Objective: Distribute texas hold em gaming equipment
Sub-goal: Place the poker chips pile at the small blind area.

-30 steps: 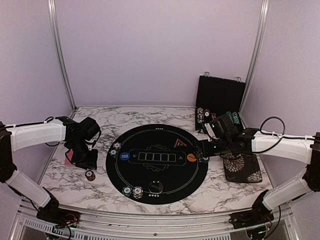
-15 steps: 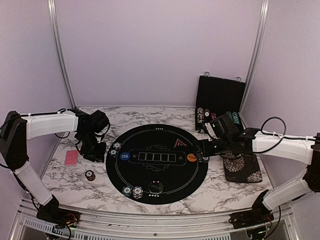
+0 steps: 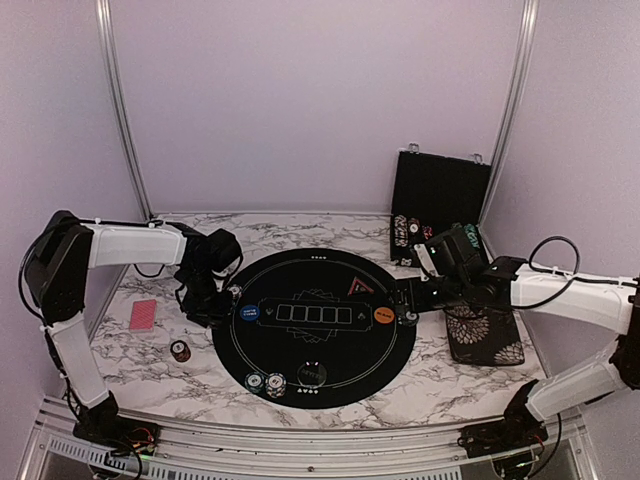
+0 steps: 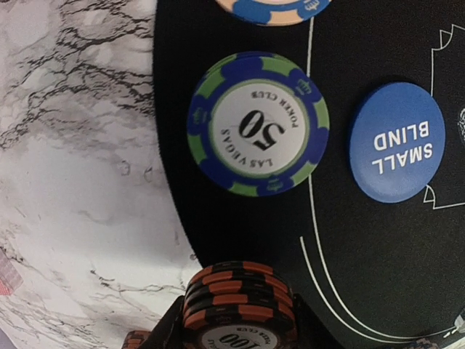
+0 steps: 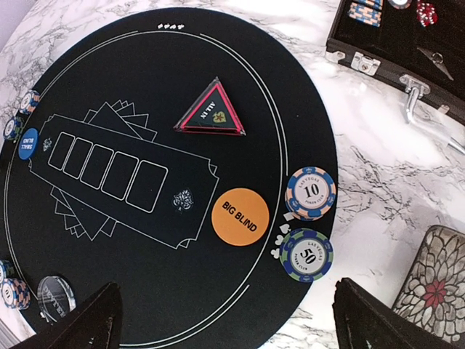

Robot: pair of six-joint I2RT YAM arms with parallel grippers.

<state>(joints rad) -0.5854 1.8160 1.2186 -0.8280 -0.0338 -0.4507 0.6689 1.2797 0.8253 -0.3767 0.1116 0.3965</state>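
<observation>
My left gripper (image 4: 240, 331) is shut on a small stack of black-and-orange "100" poker chips (image 4: 240, 302), held over the left edge of the round black mat (image 3: 314, 345). Just beyond it on the mat lie a green-and-blue "50" chip (image 4: 258, 133) and the blue SMALL BLIND button (image 4: 396, 142). My right gripper (image 5: 229, 320) hangs open above the mat's right side, over the orange BIG BLIND button (image 5: 240, 217), a "10" chip stack (image 5: 311, 193) and a "50" chip stack (image 5: 306, 254). A red-backed card (image 3: 143, 315) lies on the marble at the left.
A triangular ALL IN marker (image 5: 211, 109) and a clear dealer button (image 5: 55, 297) sit on the mat, with two chip stacks (image 3: 266, 383) at its near edge. A small chip (image 3: 180, 351) stack lies on the marble. The open black chip case (image 3: 438, 200) and floral pad (image 3: 483, 335) are at right.
My left arm has swung right and away from the red card to the mat's left edge, carrying the chip stack. The right arm has hardly moved.
</observation>
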